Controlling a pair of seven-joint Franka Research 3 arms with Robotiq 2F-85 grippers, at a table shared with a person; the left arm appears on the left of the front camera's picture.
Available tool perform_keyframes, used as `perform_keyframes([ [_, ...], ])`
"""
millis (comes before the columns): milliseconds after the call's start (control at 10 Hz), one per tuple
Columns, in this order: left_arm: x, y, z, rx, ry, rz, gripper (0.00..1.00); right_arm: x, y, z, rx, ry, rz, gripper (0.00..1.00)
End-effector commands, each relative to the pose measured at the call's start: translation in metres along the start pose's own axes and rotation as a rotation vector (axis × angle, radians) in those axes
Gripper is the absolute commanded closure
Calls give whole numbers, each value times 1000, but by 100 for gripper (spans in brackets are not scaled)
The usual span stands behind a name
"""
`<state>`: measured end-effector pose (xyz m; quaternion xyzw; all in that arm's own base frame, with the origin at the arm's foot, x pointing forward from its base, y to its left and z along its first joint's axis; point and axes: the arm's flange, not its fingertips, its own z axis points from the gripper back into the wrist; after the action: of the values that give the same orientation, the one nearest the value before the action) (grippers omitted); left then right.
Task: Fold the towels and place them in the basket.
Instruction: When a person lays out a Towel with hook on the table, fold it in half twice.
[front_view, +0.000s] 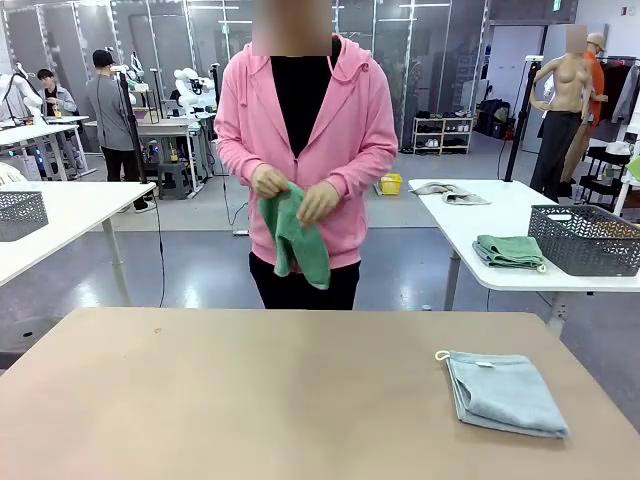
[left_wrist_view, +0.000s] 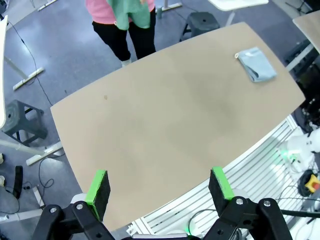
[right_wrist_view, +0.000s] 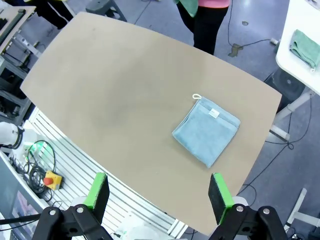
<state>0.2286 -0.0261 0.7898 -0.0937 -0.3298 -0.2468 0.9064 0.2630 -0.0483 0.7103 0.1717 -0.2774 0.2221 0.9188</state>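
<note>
A folded light blue-grey towel (front_view: 505, 393) lies flat on the right part of the tan table (front_view: 250, 400), its white loop at the far left corner. It also appears as the blue-grey towel (left_wrist_view: 256, 65) (right_wrist_view: 206, 131) in both wrist views. Across the table a person in a pink hoodie holds the green towel (front_view: 295, 235) (left_wrist_view: 132, 12) in both hands at waist height, hanging loosely. My left gripper (left_wrist_view: 160, 187) and right gripper (right_wrist_view: 157, 192) hover high over the table's near edge, both open with nothing between the fingers. The baskets are in view on the white side tables.
A neighbouring white table at the right carries a dark mesh crate (front_view: 585, 238) and a folded green cloth (front_view: 510, 250). Another mesh crate (front_view: 20, 213) stands on a white table at the left. Cables and a stool (left_wrist_view: 22, 120) are on the floor around the table.
</note>
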Motion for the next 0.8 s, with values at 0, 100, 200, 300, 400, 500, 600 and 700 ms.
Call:
perform_keyframes([
  [0,1,-1,2,-3,-1,-5,0,2,1,-1,-4,0,-4,0],
  [100,1,-1,2,-3,-1,-5,0,2,1,-1,-4,0,-4,0],
  [200,1,-1,2,-3,-1,-5,0,2,1,-1,-4,0,-4,0],
  [300,1,-1,2,-3,-1,-5,0,2,1,-1,-4,0,-4,0],
  [400,1,-1,2,-3,-1,-5,0,2,1,-1,-4,0,-4,0],
  [500,1,-1,2,-3,-1,-5,0,2,1,-1,-4,0,-4,0],
  [600,1,-1,2,-3,-1,-5,0,2,1,-1,-4,0,-4,0],
  [700,1,-1,2,-3,-1,-5,0,2,1,-1,-4,0,-4,0],
])
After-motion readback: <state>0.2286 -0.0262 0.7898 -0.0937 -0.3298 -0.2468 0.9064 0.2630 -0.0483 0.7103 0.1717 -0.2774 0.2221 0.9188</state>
